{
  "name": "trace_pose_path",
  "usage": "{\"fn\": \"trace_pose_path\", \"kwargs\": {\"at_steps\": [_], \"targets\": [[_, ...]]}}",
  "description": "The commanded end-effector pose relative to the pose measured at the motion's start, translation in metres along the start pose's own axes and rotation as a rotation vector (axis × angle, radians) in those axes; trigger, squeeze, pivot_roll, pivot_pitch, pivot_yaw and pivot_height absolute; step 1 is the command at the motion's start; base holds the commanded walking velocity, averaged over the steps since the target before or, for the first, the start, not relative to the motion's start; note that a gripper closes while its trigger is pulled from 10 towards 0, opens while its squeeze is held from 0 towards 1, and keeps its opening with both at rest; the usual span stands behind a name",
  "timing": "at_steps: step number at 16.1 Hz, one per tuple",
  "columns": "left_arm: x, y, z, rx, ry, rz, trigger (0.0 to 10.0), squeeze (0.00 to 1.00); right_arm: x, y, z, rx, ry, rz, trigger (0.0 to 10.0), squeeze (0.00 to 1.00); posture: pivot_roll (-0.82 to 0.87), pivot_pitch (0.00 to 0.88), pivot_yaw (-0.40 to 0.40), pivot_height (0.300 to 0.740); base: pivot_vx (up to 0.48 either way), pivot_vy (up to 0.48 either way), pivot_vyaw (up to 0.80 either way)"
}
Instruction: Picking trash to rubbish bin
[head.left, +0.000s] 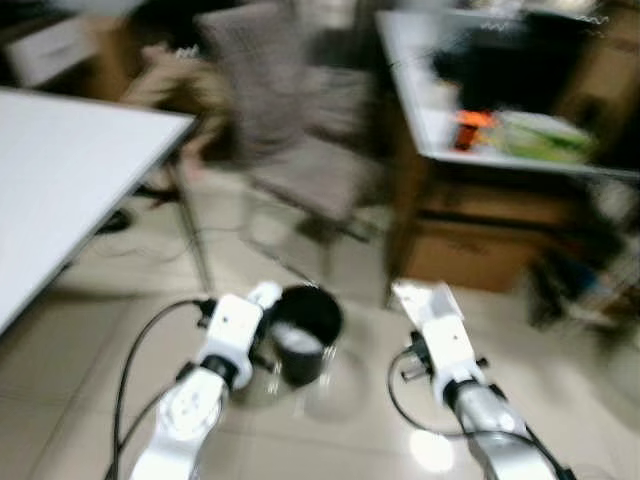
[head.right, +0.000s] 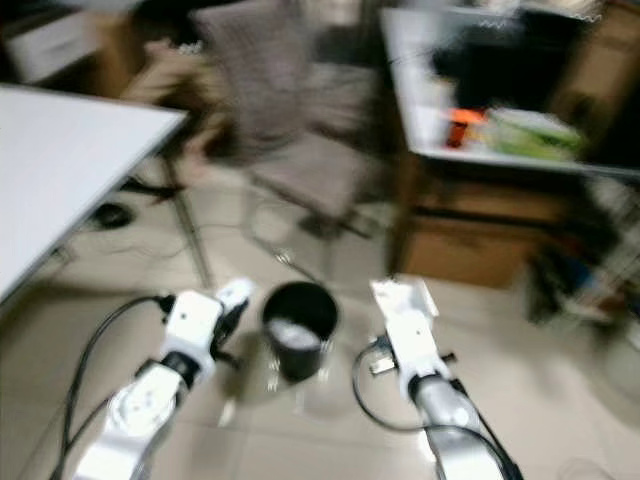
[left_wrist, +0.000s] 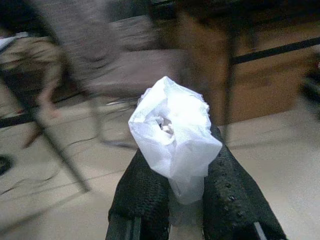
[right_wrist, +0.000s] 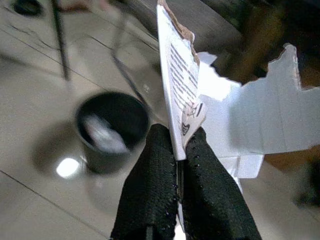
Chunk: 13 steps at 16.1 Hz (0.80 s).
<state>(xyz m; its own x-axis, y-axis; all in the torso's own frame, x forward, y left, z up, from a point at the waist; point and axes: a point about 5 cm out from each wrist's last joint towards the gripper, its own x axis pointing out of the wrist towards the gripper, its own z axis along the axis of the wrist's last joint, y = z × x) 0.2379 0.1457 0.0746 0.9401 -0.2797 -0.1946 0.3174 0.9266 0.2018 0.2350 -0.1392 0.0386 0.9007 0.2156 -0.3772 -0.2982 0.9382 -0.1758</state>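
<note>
A round black plastic rubbish bin (head.left: 304, 345) stands on the pale tiled floor (head.left: 100, 300) between the robot's two arms, with something white lying inside it. The left gripper (left_wrist: 187, 195) sits just beside the bin's rim on the robot's left; its two black fingers (left_wrist: 140, 192) are pressed onto a crumpled white plastic bag (left_wrist: 172, 135), which bulges out above the fingertips. The right gripper (right_wrist: 181, 150) hangs on the other side of the bin, a little apart from it, fingers closed flat on a torn white cardboard piece with printed text (right_wrist: 182, 85); the card stands up on edge from the pinch, its ragged brown-cored edge uppermost, and a larger white flap spreads out behind it.

The head views are blurred. A white table (head.left: 70, 170) fills the robot's left, its corner edge and a thin metal leg (head.left: 195, 240) reaching towards the bin, with open floor between leg and bin. Straight beyond the bin stands a grey upholstered chair (head.left: 300, 130) on thin metal legs. To the right a wooden-legged white-topped table (head.left: 440, 130) carries orange and green items too blurred to name, with a brown cardboard box (head.left: 470, 250) beneath it. Bare tile lies around the bin in front and to both sides. Black cables (head.left: 135, 350) loop along the left arm.
</note>
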Motion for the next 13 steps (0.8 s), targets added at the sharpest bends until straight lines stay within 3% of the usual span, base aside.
{"fn": "trace_pose_path", "kwargs": {"at_steps": [1, 9, 13], "targets": [[-0.0004, 0.0028, 0.0002, 0.006, 0.000, 0.010, 10.0, 0.00, 0.0009, 0.0050, 0.0023, 0.018, -0.011, 0.020, 10.0, 0.00, 0.00, 0.000, -0.045, 0.740, 0.326, 0.000, 0.00], [-0.0019, 0.0040, -0.0022, 0.010, 0.009, 0.005, 10.0, 0.00, 0.0020, 0.0096, -0.0044, 0.005, 0.004, 0.055, 10.0, 0.00, 0.01, 0.000, -0.039, 0.740, 0.327, 0.000, 0.00], [-0.0017, 0.0032, -0.0024, 0.008, 0.009, 0.008, 10.0, 0.00, 0.0022, 0.0147, -0.0053, -0.028, 0.005, 0.092, 10.0, 0.00, 0.01, 0.000, -0.044, 0.740, 0.327, 0.000, 0.70]]}}
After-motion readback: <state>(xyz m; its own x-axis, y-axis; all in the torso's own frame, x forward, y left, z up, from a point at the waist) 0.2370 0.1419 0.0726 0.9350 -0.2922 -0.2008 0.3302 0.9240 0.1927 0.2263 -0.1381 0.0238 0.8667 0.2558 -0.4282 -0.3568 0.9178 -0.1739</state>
